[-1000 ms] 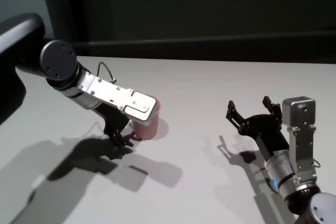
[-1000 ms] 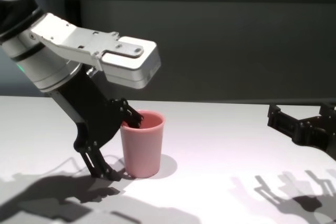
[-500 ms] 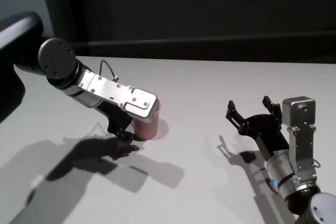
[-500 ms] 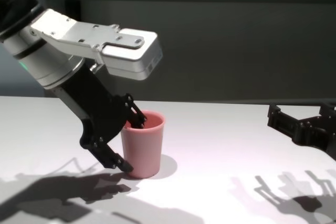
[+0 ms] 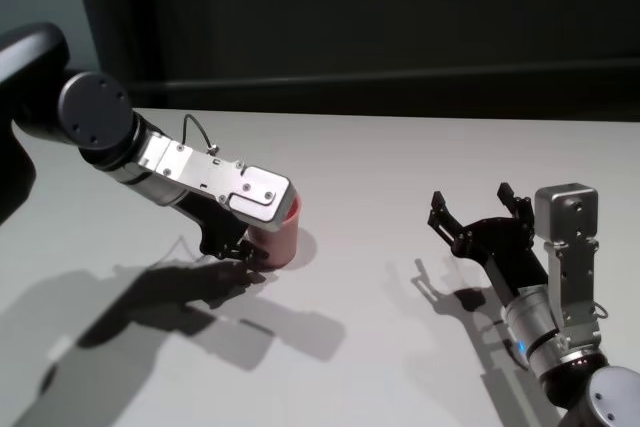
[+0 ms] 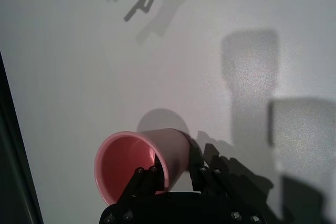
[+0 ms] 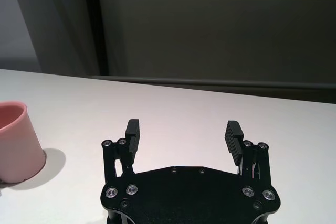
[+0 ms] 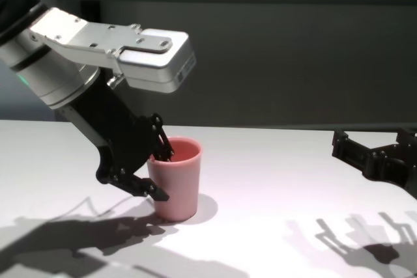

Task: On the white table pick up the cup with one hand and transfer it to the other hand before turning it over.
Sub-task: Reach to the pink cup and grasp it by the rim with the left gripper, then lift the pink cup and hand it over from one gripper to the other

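The pink cup point(image 5: 281, 239) stands upright on the white table point(image 5: 400, 162), left of centre. My left gripper point(image 5: 250, 252), on the green-lit wrist, reaches down from the left and is closing on the cup's near wall. One finger is inside the rim and the other is just outside, as the left wrist view shows on the cup point(image 6: 128, 163). In the chest view the cup point(image 8: 180, 180) sits on the table with the left gripper point(image 8: 161, 172) closing around its left side. My right gripper point(image 5: 472, 197) hovers open at the right, pointing toward the dark back wall, well apart from the cup.
A dark wall runs behind the table's far edge point(image 5: 400, 112). Shadows of both arms fall on the table's near part. Bare tabletop lies between the cup and the right gripper point(image 7: 184, 127).
The left gripper's fingers are drawing together around the cup's wall, the outer finger swinging in from the table to the cup's side. The cup shifted slightly left. The right arm stayed still.
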Robot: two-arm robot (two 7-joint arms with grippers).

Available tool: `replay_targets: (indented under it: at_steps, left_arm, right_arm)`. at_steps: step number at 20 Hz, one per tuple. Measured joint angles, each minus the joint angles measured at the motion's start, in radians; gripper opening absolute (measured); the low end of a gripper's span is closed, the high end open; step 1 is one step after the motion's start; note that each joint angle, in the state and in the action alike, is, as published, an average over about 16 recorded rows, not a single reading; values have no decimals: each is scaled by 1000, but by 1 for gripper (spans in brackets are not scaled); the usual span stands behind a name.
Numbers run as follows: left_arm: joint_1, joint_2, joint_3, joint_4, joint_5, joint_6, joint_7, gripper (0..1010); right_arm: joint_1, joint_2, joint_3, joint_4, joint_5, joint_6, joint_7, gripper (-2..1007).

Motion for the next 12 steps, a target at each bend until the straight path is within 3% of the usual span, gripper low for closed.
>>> replay_targets:
  at_steps: [5, 12]
  left_arm:
    - [10, 10, -3, -6, -22, -7, 28, 195]
    - [43, 21, -33, 2, -66, -20, 116, 78]
  right_arm:
    - [0, 0, 0, 0, 0, 0, 0, 1002]
    - [0, 0, 0, 0, 0, 0, 0, 1002]
